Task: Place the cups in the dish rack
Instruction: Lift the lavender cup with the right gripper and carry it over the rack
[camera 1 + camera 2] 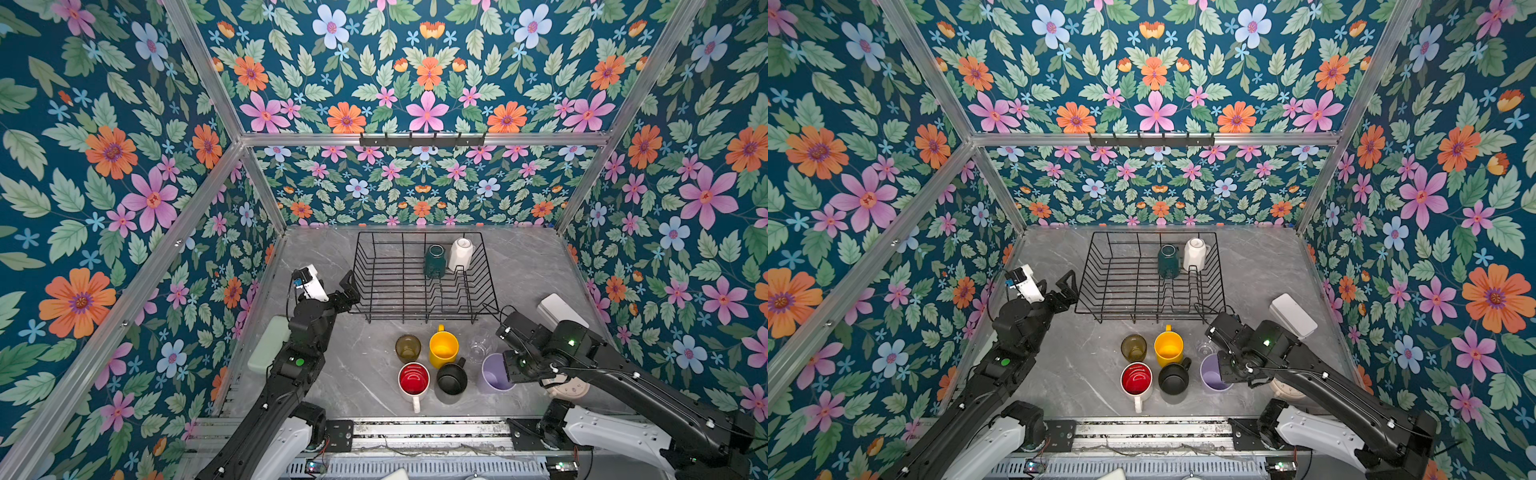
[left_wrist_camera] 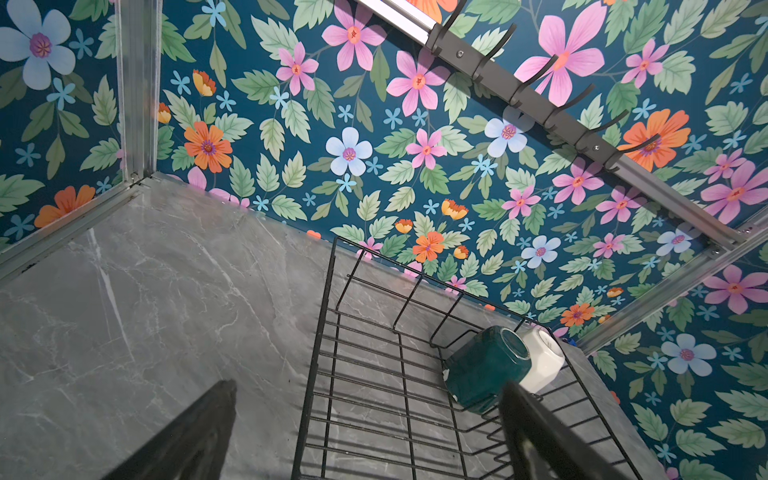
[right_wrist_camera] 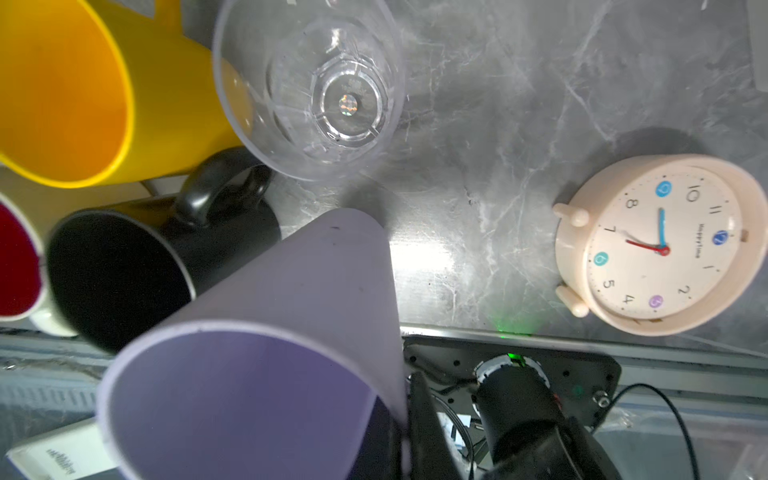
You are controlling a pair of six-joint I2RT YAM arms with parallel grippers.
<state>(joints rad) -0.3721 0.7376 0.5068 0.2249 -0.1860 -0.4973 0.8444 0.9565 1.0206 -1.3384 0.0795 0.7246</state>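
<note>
The dish rack (image 1: 358, 266) stands at the back middle of the table. Inside it at the far right, a teal mug (image 1: 434, 259) and a white faceted mug (image 1: 460, 253) lie mouth-down. In front of the rack stand an olive glass (image 1: 407, 348), a yellow mug (image 1: 443, 349), a clear glass (image 1: 482, 345), a red-lined white mug (image 1: 414, 380) and a black mug (image 1: 451, 379). My right gripper (image 3: 401, 411) is shut on the rim of the lilac tumbler (image 3: 266, 332), one finger inside and one outside. My left gripper (image 2: 365, 399) hangs open and empty over the rack's near left corner.
A cream alarm clock (image 3: 656, 245) lies on the table just right of the tumbler, partly under my right arm. A pale green block (image 1: 268, 345) sits by the left wall and a white box (image 1: 561, 311) by the right wall. A black hook rail (image 1: 422, 139) hangs on the back wall.
</note>
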